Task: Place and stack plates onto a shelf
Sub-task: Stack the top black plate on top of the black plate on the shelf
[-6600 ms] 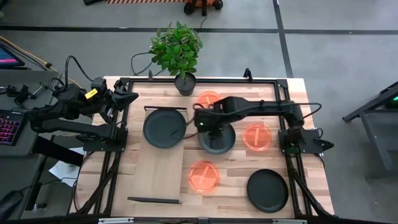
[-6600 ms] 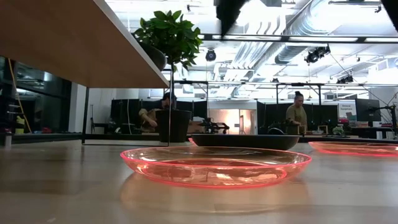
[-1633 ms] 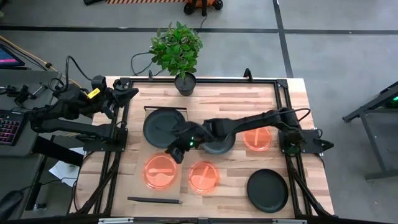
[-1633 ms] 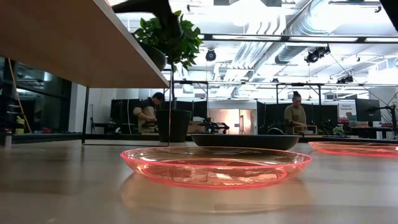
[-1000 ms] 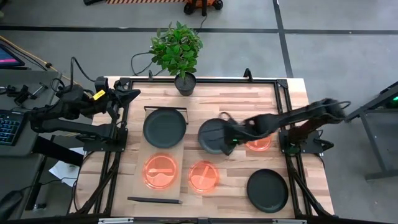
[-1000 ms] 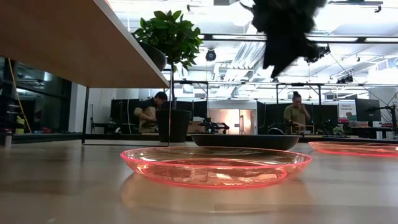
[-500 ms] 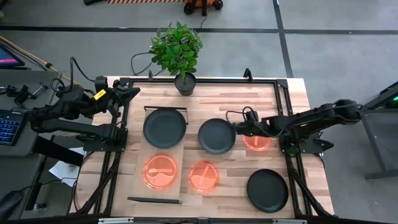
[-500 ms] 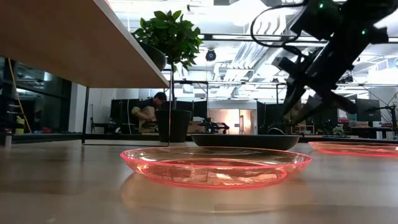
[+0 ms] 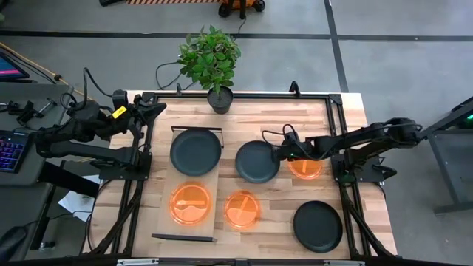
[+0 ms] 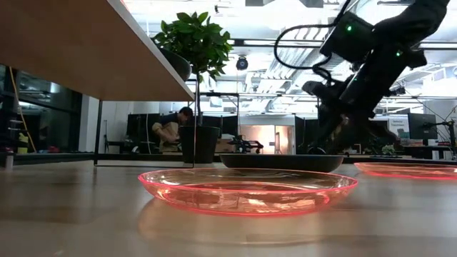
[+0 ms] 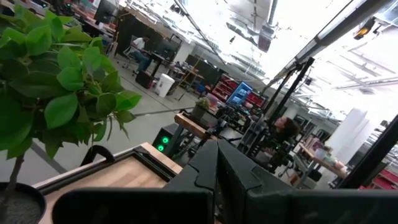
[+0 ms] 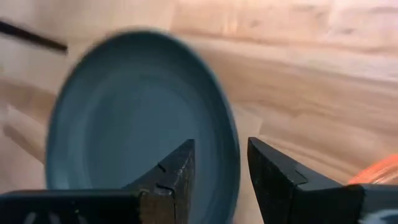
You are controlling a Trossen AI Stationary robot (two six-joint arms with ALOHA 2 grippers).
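Two plates lie on the pale shelf: a dark one at its far end and an orange one nearer. On the table lie a dark plate, two orange plates and another dark plate. My right gripper is open, low over the middle dark plate's right rim. One finger stands inside the rim and one outside, and I see no touch. My left gripper waits shut at the table's far left corner.
A potted plant stands at the far edge, beyond the shelf. Black frame rails run along the table's sides. The orange plate sits nearest the low camera, and the right arm crosses over the orange plate at the right.
My right gripper has swung toward the table's right, away from the shelf. It then came down to the middle dark plate's right rim. The orange plate it left on the shelf has stayed where it lies.
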